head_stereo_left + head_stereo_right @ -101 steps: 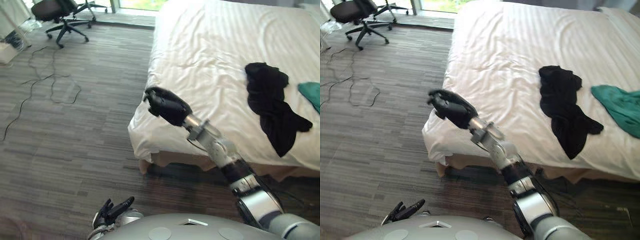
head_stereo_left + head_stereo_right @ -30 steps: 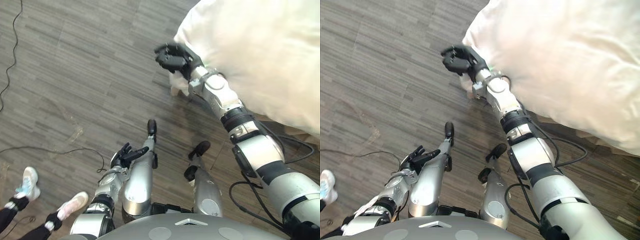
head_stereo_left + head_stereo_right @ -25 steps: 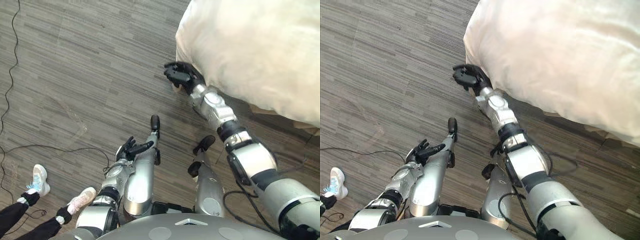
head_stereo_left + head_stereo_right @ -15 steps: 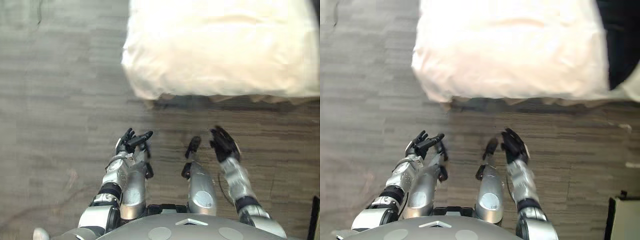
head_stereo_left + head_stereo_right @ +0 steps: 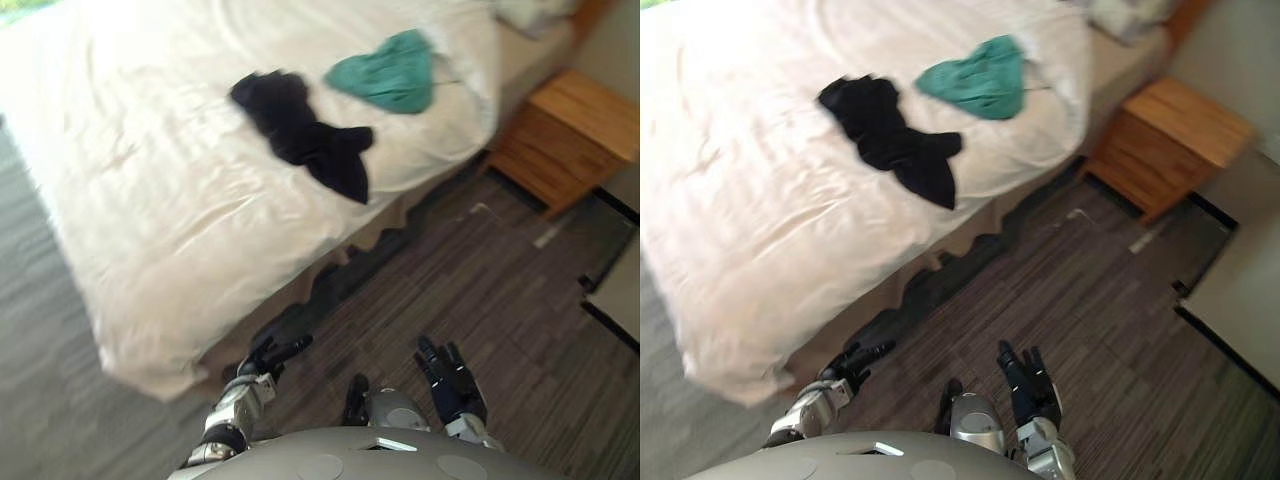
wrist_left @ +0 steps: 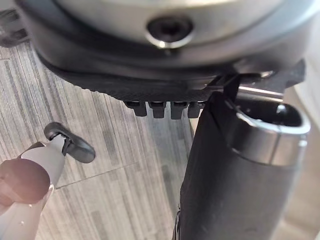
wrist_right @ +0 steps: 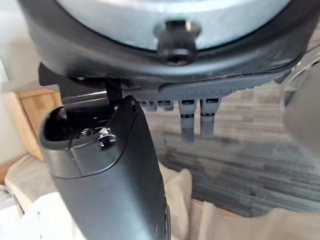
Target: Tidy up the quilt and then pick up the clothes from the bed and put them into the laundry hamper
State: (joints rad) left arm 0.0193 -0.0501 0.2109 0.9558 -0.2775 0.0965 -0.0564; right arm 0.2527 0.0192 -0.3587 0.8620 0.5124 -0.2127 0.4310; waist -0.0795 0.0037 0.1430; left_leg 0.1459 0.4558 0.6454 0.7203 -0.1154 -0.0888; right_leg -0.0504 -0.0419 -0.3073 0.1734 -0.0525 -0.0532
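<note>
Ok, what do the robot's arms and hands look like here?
Both the left hand and right hand are dark, almost black, and slim-fingered. The left forearm is silver-grey with a black wrist band. Close up, each thumb is a thick dark cylinder.

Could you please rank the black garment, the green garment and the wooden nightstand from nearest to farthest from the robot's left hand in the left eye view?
1. Black garment, on the quilt, nearest the left hand.
2. Green garment, farther up the quilt.
3. Wooden nightstand, off right, past the quilt's edge.
</note>
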